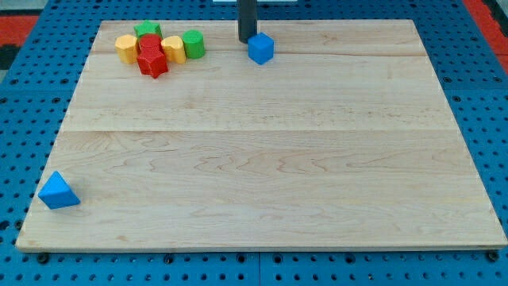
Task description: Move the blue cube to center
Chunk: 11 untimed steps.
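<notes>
My tip (245, 40) sits just left of the cube (260, 48), near the board's (278, 159) top edge. A bunch of blocks (159, 49) lies far left. A wedge (58, 192) sits bottom left.

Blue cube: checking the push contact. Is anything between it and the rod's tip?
Nothing: in the camera view my tip sits just left of and behind the blue cube.

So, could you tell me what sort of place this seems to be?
Probably a robotics lab bench: a wooden board on blue pegboard, toy blocks like the blue cube, and my tip just beside its upper left.

no readable text, labels, numbers or signs show anywhere.
</notes>
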{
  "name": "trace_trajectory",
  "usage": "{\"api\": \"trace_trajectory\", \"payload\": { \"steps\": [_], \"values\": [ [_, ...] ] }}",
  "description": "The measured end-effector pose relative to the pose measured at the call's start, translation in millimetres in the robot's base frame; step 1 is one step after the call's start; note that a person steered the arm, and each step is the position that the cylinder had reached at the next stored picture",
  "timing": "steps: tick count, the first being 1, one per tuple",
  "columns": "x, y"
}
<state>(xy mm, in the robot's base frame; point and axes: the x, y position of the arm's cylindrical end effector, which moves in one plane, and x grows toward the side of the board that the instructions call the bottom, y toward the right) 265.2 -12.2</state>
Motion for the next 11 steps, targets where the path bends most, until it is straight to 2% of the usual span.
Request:
{"api": "trace_trajectory", "payload": {
  "steps": [1, 2, 3, 4, 5, 6, 7, 8, 10, 11],
  "values": [
    [4.0, 0.1],
    [-23.5, 14.6],
    [34.6, 24.7],
    [79.5, -30.3],
    [25.3, -30.3],
    [22.2, 34.1],
    [51.1, 41.5],
    [107.2, 27.0],
    [154.1, 42.0],
    [176.5, -20.1]
  ]
}}
